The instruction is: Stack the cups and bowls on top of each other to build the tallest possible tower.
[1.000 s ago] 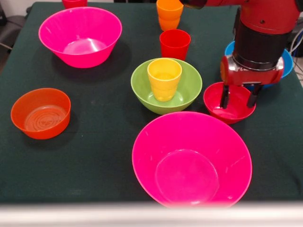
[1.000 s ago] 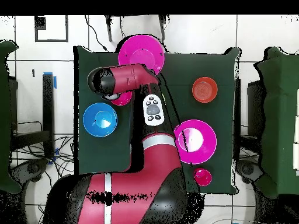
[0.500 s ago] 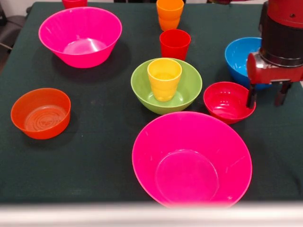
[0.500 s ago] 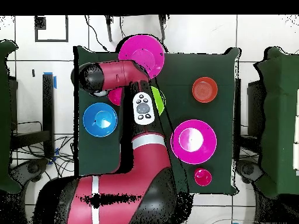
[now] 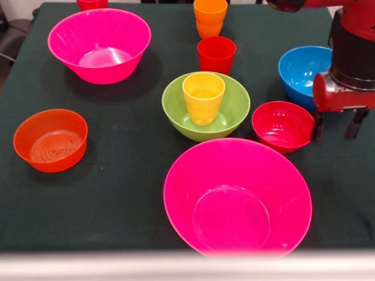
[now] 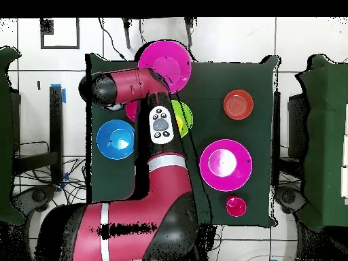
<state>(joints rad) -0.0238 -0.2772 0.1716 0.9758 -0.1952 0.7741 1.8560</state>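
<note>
Tool [image 5: 338, 124] open, empty, fingers spread, just right of small red bowl [image 5: 283, 126], beside its right rim, in front of blue bowl [image 5: 306, 71]. Yellow cup [image 5: 203, 98] upright inside lime-green bowl [image 5: 205, 106] at counter [image 5: 117, 187] centre; red bowl sits on counter right of it, not stacked. Red cup [image 5: 216, 55] and orange cup [image 5: 210, 17] behind green bowl; pink bowls far left [image 5: 99, 44] and near centre [image 5: 237, 196]; orange bowl [image 5: 51, 140] at left.
</note>
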